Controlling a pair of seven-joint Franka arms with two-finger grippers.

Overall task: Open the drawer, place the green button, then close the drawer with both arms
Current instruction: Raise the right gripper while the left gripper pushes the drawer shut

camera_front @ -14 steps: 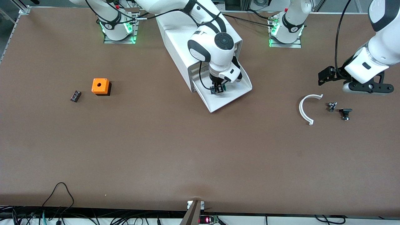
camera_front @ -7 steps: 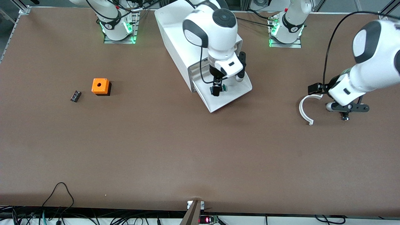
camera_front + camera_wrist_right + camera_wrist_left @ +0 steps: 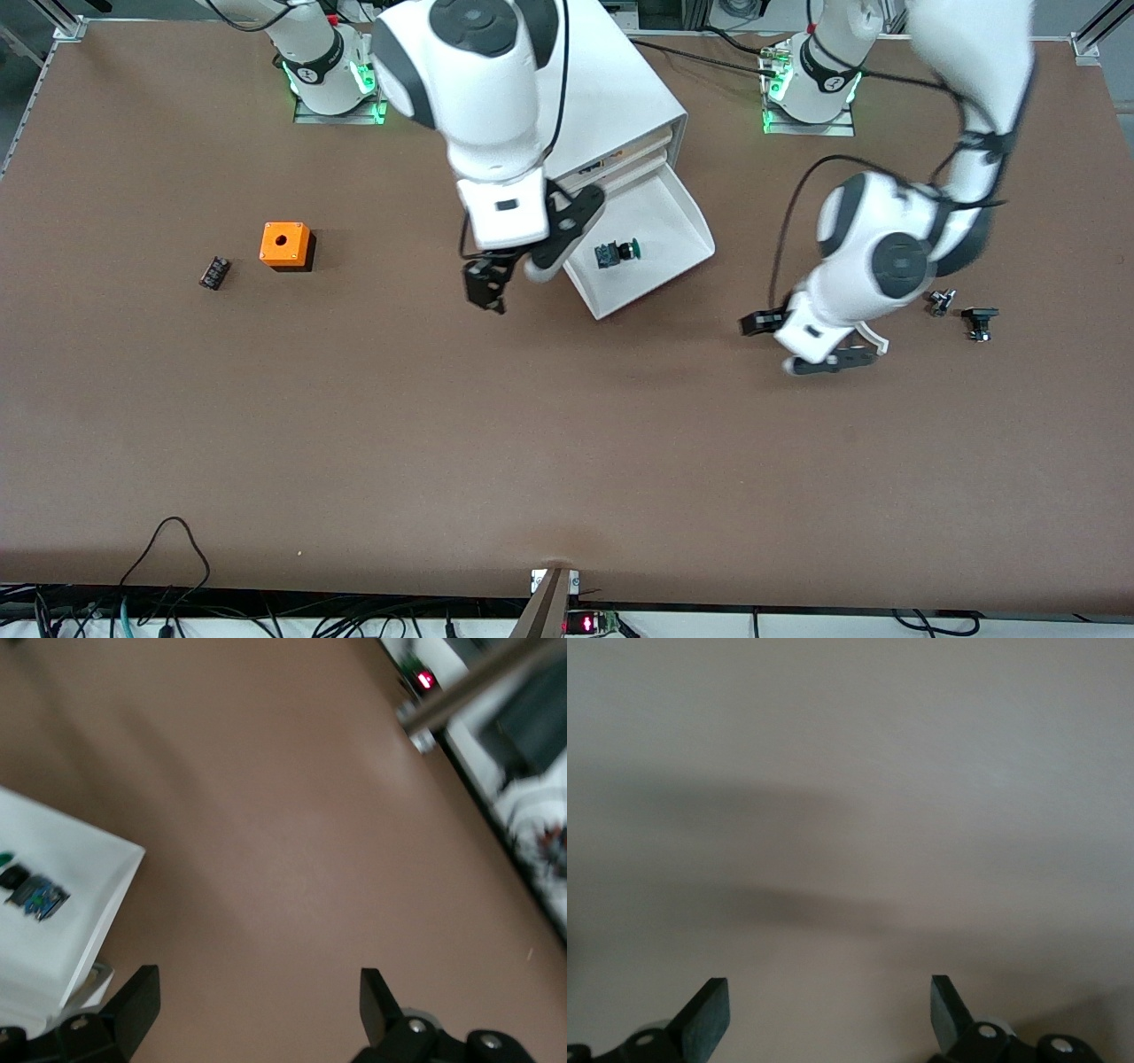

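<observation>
**Both grippers wide open, button lying in drawer**

Right gripper (image 3: pixel 486 291) is hanging over bare table just beside the open drawer (image 3: pixel 669 213), toward the right arm's end; jaws are standing wide apart w/ nothing btwn them. Right wrist view is showing both fingers (image 3: pixel 135 1005) spread and empty, plus the drawer's white corner w/ the button (image 3: pixel 28 889) lying inside, apart from the gripper. Front view is adding what the wrist cam isn't: button (image 3: pixel 614 252) is resting on the drawer floor, green cap sideways, and the drawer is sticking out from the white cabinet (image 3: pixel 620 97).

Left gripper (image 3: pixel 802 347) is hovering over the table near a white curved piece (image 3: pixel 873 334), fingers (image 3: pixel 704 1014) wide, holding nothing; its wrist view is giving only plain blurred surface. Orange cube (image 3: pixel 284 245) is sitting well apart.
</observation>
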